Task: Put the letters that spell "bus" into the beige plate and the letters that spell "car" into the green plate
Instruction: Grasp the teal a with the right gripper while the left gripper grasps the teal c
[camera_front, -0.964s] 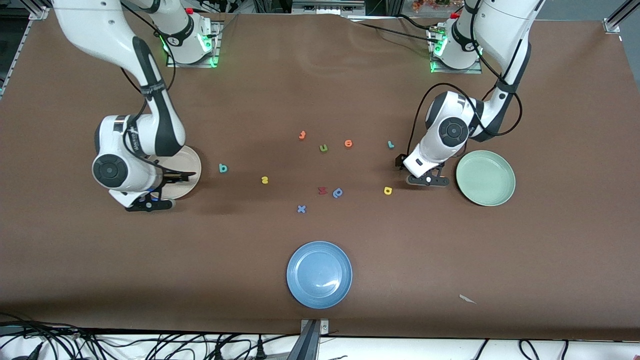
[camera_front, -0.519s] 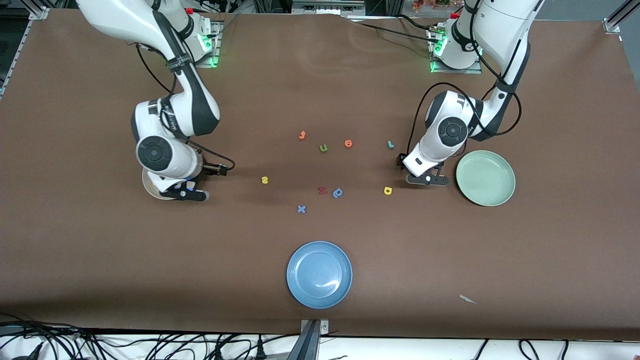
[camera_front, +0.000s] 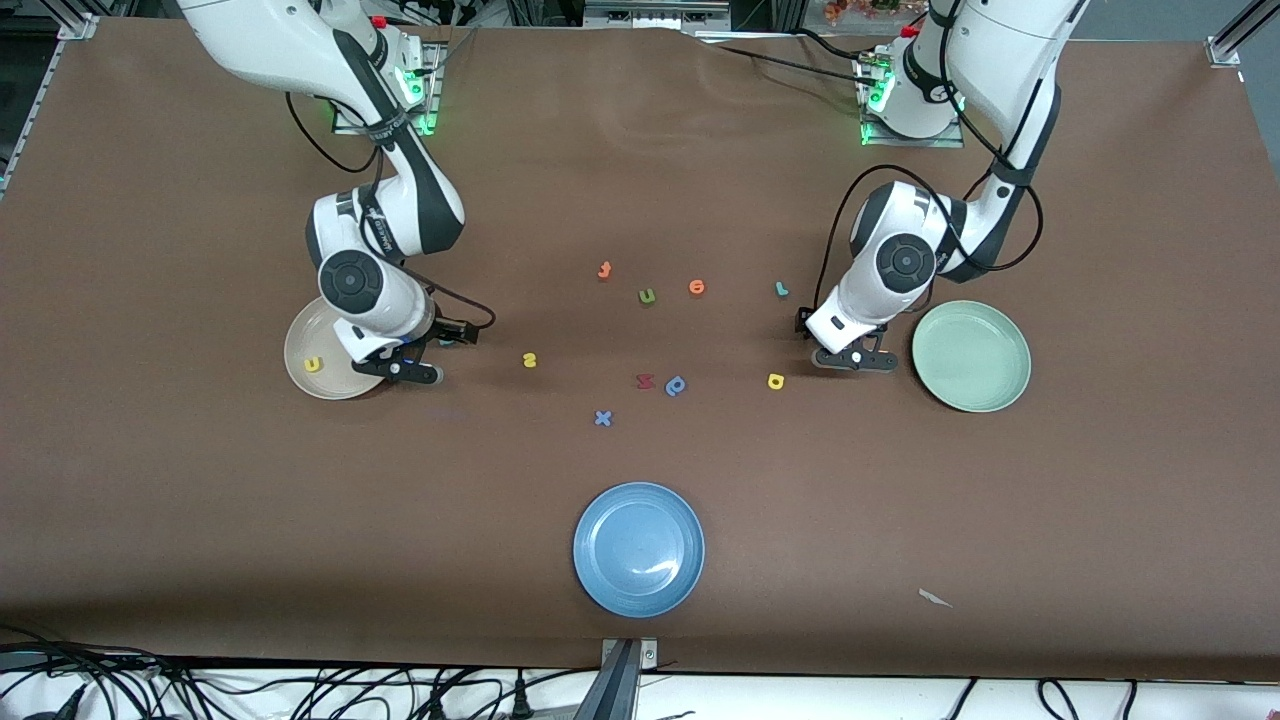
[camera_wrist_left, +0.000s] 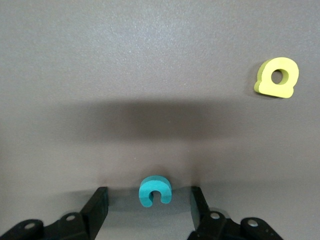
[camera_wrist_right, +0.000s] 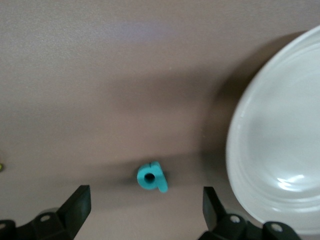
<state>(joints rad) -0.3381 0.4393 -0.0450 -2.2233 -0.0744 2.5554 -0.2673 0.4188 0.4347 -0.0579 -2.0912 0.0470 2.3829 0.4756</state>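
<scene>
Brown matte table (camera_front: 900, 520) under even light, black cables (camera_front: 120, 690) bunched along its near edge, metal frame corners.

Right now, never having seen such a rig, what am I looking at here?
Two white robot arms stand at a brown table. The wide picture looks down from across it; the two close-ups come from cameras on the arms' wrists. The left hand hangs open over a teal c, beside the green plate; a yellow a lies near. The right hand hangs open over a teal b, beside the beige plate, which holds a yellow-orange u. More toy letters lie scattered mid-table, and a blue plate sits nearest the front camera. Neither hand holds anything.
</scene>
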